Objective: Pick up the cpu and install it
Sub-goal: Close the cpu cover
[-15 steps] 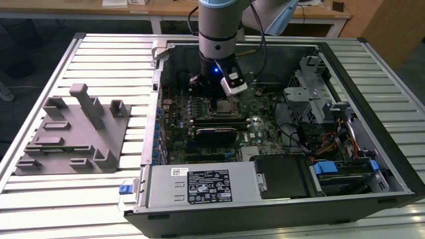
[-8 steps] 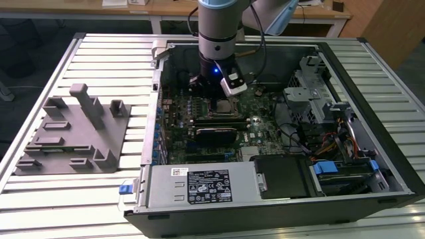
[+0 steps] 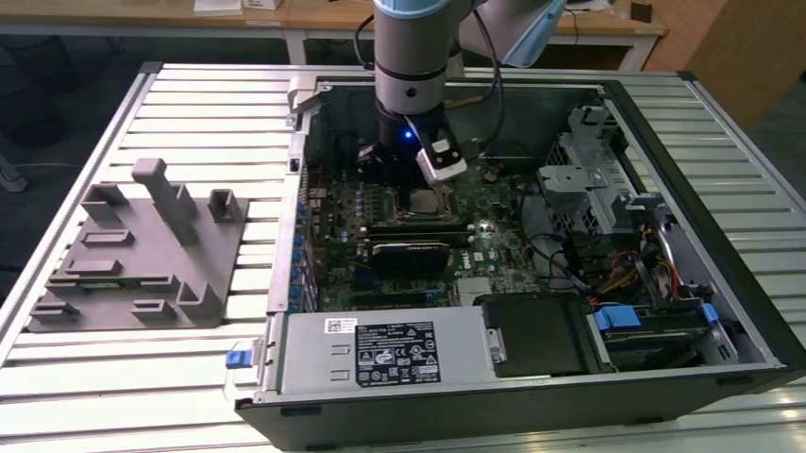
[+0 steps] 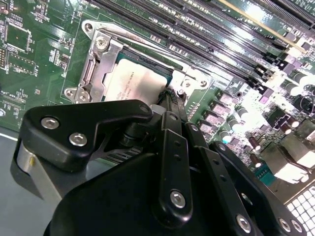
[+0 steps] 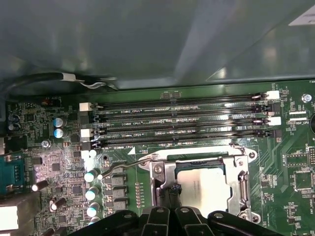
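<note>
In both wrist views you see the pincer [image 4: 171, 96], tips closed together, at the edge of the cpu [image 4: 134, 81] lying flat in its socket [image 4: 92, 69] on the green board [image 4: 29, 73].

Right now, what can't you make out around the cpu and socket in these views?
- Second wrist view: the gripper hides one edge of the cpu, so contact there is unclear.
- First wrist view: the gripper covers part of the socket frame beside the cpu.
- Exterior view: the cpu is too small to judge its seating; the arm blocks part of the motherboard.
</note>
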Controlling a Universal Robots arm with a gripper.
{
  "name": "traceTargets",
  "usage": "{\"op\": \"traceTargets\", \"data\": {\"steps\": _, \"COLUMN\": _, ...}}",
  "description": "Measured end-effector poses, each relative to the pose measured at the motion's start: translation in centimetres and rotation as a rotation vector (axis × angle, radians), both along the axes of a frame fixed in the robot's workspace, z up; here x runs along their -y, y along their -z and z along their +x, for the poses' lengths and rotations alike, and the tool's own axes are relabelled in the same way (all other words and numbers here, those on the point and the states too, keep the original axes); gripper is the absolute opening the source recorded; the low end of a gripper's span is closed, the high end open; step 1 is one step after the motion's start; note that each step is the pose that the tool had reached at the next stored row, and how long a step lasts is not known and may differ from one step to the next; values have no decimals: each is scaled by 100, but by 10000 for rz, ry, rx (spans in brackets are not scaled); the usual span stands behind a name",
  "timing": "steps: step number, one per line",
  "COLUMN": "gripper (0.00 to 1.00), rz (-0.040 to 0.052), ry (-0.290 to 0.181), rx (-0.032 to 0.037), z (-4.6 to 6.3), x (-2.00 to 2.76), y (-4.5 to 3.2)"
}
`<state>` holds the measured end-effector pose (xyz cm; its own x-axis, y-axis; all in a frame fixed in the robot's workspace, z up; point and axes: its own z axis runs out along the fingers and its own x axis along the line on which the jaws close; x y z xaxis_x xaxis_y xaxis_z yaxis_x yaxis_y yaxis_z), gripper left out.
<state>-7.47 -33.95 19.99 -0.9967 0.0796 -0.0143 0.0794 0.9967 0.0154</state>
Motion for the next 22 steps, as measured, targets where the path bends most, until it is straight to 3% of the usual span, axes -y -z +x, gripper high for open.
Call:
{"op": "traceTargets", "data": {"steps": 17, "gripper": 11, "rz": 1, "ry": -1, "rx": 0, "z": -33, "x": 0, "y": 10}}
{"op": "traceTargets", "data": {"steps": 22, "gripper": 11, "rz": 1, "ry": -1, "rx": 0, "z": -33, "x": 0, "y": -19}}
